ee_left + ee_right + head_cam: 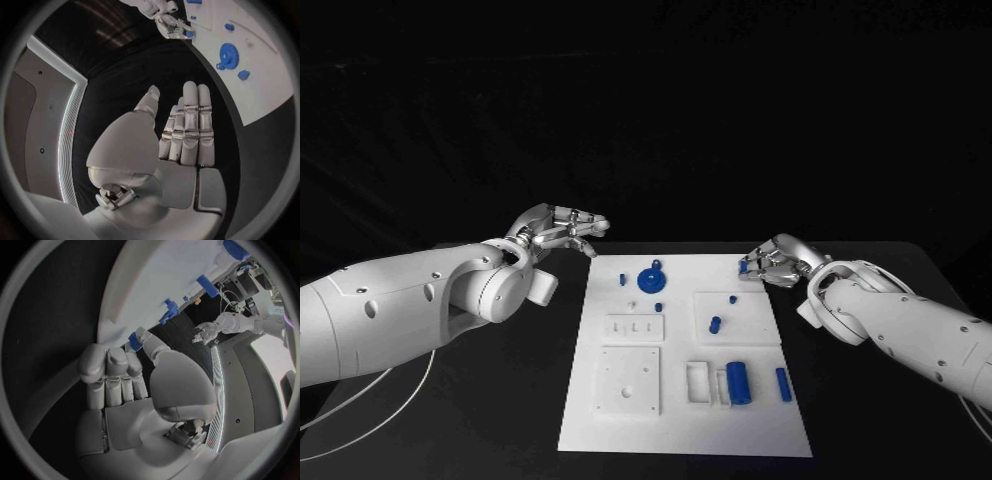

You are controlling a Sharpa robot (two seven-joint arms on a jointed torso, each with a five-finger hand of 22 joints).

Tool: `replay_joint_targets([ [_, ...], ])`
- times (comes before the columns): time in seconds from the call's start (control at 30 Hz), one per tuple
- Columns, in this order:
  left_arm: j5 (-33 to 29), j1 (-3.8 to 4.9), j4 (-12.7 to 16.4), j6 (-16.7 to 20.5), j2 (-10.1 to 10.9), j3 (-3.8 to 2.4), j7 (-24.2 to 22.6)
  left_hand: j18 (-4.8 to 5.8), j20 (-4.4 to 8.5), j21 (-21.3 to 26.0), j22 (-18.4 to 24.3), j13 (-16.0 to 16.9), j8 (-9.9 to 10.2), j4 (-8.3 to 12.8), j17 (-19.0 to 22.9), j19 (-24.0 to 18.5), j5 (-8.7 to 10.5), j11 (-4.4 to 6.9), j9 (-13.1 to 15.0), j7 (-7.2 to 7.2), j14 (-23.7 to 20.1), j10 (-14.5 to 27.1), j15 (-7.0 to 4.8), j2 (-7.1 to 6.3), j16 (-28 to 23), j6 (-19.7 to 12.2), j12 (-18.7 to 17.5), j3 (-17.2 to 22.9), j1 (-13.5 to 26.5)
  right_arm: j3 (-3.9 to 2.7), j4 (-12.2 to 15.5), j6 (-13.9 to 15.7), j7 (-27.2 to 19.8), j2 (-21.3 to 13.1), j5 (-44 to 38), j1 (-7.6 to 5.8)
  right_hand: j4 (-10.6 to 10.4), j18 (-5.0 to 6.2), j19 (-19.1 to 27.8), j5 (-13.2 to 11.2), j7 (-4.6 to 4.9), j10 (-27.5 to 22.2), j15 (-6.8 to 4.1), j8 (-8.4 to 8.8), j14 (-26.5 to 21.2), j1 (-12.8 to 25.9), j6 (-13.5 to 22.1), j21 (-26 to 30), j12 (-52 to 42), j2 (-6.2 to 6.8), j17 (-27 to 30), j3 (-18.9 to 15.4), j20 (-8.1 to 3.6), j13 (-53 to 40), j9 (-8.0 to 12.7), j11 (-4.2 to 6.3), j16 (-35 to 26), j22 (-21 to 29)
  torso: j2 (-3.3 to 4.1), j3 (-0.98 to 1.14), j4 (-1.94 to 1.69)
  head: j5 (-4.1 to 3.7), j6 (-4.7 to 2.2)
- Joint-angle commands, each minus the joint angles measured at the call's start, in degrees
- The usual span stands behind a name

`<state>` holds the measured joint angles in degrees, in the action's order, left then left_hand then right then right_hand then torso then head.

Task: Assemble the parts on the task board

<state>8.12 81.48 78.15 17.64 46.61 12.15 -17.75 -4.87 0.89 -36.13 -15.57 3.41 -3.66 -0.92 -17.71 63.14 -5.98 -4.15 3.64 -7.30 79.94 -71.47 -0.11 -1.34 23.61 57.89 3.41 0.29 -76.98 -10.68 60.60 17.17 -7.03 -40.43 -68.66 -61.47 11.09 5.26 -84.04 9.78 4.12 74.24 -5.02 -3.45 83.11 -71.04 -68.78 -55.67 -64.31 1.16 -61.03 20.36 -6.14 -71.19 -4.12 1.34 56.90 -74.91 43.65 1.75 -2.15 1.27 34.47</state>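
Task board point(678, 420): white plate, centre of the black table point(473, 420), long axis running away from the robot.

Right hand point(773, 262): at the board's far right corner, fingers curled over the edge. A small blue part point(749, 263) sat at the fingertips, at the board's far edge. In the right wrist view the blue part point(135, 340) lay pressed between the thumb and the curled fingers point(110, 371); judged to be pinched, not merely touched. The left wrist view showed the same hand point(172, 26) from afar with blue at its fingertips.

Left hand point(560, 228): off the board, beyond its far left corner, above the table. In the left wrist view the left hand point(181, 135) was flat, fingers straight and side by side, thumb apart, holding nothing.

Parts on the board: blue gear point(652, 279) near the far left, nearer the left hand; small blue piece point(715, 324) mid-board; blue cylinder point(737, 383) lying lengthwise beside the near right white trays, long axis along the board; slim blue piece point(783, 385) just beside it, same axis.

Relation governing the coming move, as a judgement: the pinched part must travel from the far right corner inward and toward the robot to reach any seat, and the right hand is the nearer.

The head view gave the layout; the right wrist view alone showed the thumb contact.
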Motion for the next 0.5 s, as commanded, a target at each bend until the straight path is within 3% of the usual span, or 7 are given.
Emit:
replay_joint_targets([
  [0.03,2.5,0.18,0.0,-2.3,-0.1,-0.17,3.8,0.91,1.52,-2.6,-1.5,0.3,-0.5,-1.3,-3.3,2.0,-0.02,2.10,0.4,1.19,2.1,-6.4,-1.64,-0.01,5.7,2.6,0.3,-0.3,1.3,-0.06,1.5,-0.1,1.4,-0.6,0.2,-0.89,0.2,-0.55,-3.6,0.0,-0.76,0.0,-0.33,-0.22,0.0,0.3,-1.6,-0.3,0.1,-0.08,-0.1,0.1,-0.29,0.0,-1.7,0.33,-0.2,-7.0,-0.40,-0.09,0.41,0.00,-0.23],
  [0.13,4.5,0.59,-0.6,-4.3,-0.5,-0.22,7.4,1.70,3.41,-7.0,-4.5,1.0,-0.1,-2.1,-9.6,3.0,-0.29,3.89,0.5,1.90,1.8,-12.3,-3.26,-0.25,14.7,3.9,1.0,-0.9,2.2,-0.07,3.1,-0.8,2.3,-1.2,-0.6,-1.66,0.3,-0.54,-3.6,-0.1,-0.75,0.0,-0.32,-0.22,0.0,0.3,-1.6,-0.2,0.1,0.00,-0.1,0.1,-0.29,-0.1,-1.7,0.33,-0.2,-6.9,-0.84,-0.14,0.64,0.13,-0.31],
  [0.17,5.2,0.75,-0.8,-4.9,-0.7,-0.24,8.6,1.98,4.41,-10.3,-6.7,1.9,0.0,-2.5,-13.1,3.1,-0.30,4.60,0.6,2.14,1.4,-14.4,-4.12,-0.16,19.9,4.3,2.0,-1.3,3.0,-0.07,3.5,-1.1,2.6,-1.3,-0.9,-1.88,0.3,-0.54,-3.6,-0.3,-0.77,0.0,-0.32,-0.22,0.0,0.3,-1.6,-0.2,0.1,0.02,-0.2,0.1,-0.28,0.0,-1.7,0.33,-0.1,-6.9,-1.04,-0.16,0.75,0.25,-0.18],
  [0.2,6.3,0.99,-1.1,-5.7,-0.9,-0.25,10.3,1.98,4.88,-13.4,-9.1,3.8,-0.1,-2.7,-15.8,2.1,-0.28,5.03,0.7,2.52,0.5,-14.7,-4.55,-0.19,24.2,4.7,4.8,-1.6,3.8,-0.07,4.2,-1.4,3.0,-1.4,-1.3,-2.21,0.3,-0.54,-3.6,-0.3,-0.77,0.0,-0.32,-0.22,0.0,0.3,-1.6,-0.2,0.1,0.03,-0.2,0.1,-0.28,0.0,-1.7,0.33,-0.1,-6.9,-1.18,-0.16,0.80,0.38,-0.20],
  [0.33,9.4,2.02,-2.1,-9.1,-2.1,-0.28,15.8,1.64,6.12,-19.7,-14.0,10.3,0.0,-4.1,-20.5,2.0,-0.23,6.54,2.2,3.35,1.2,-14.6,-5.92,-0.89,32.3,7.1,15.4,-1.5,6.6,-0.07,6.7,-2.5,4.4,-1.8,-2.6,-3.18,0.3,-0.54,-3.6,-0.5,-0.74,0.1,-0.32,-0.20,0.0,0.2,-1.5,-0.2,0.1,0.11,-0.1,0.2,-0.28,-0.1,-1.7,0.34,-0.2,-6.9,-1.95,-0.24,1.08,1.19,-0.52],
  [0.5,12.7,3.07,-3.4,-12.0,-3.9,-0.30,21.8,1.00,6.58,-23.9,-19.2,15.7,-0.2,-7.6,-24.3,0.6,-0.55,7.30,6.7,4.62,1.3,-14.9,-6.36,-3.66,39.2,9.4,19.9,1.3,9.3,-0.06,9.5,-3.8,6.0,-1.7,-4.1,-4.02,0.4,-0.52,-3.6,-0.6,-0.71,0.1,-0.31,-0.20,0.0,0.2,-1.5,-0.2,0.0,0.26,-0.2,0.5,-0.27,-0.2,-1.6,0.32,-0.2,-6.9,-2.75,-0.42,1.24,1.30,-0.41],
])
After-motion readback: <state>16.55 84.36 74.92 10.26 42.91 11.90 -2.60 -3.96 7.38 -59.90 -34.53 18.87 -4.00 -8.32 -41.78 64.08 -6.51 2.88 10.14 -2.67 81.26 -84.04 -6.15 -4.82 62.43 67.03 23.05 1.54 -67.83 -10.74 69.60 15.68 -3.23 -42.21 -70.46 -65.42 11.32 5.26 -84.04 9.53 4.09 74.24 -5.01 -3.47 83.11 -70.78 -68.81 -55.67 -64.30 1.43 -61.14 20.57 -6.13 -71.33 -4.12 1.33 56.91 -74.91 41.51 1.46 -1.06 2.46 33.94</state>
